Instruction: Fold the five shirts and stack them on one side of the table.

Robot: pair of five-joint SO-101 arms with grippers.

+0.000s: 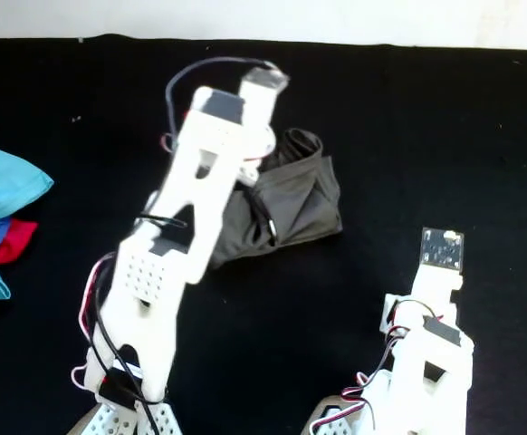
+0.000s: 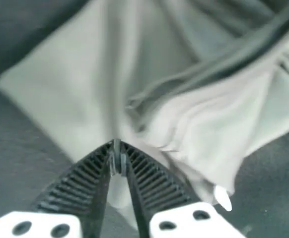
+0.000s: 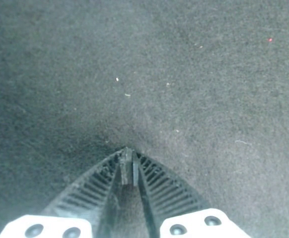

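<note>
Grey shirt (image 1: 295,199) lies crumpled mid-table on black table (image 1: 426,118). Left gripper (image 2: 115,154) sits at its edge, tips pressed together; cannot tell if cloth is pinched. Right gripper (image 3: 128,168) is clenched and empty, low over bare tabletop. Teal shirt (image 1: 1,195) and red shirt (image 1: 14,237) are piled at the left arm's table edge.

High view: taken from above the near edge of the table (image 1: 426,118) and faced down toward its far edge, wide enough that both arms are taken in.
Left wrist view: taken from the wrist of the left arm (image 1: 182,245), sighted along the left gripper (image 2: 115,157), very close to the grey shirt (image 2: 194,99) near the table's middle.
Right wrist view: taken from the wrist of the right arm (image 1: 431,353), sighted along the right gripper (image 3: 128,168), close over bare tabletop toward the near right corner.
Shared ground: the grey shirt (image 1: 300,195) is caught by the high and left wrist views, and the black tabletop by all three.
</note>
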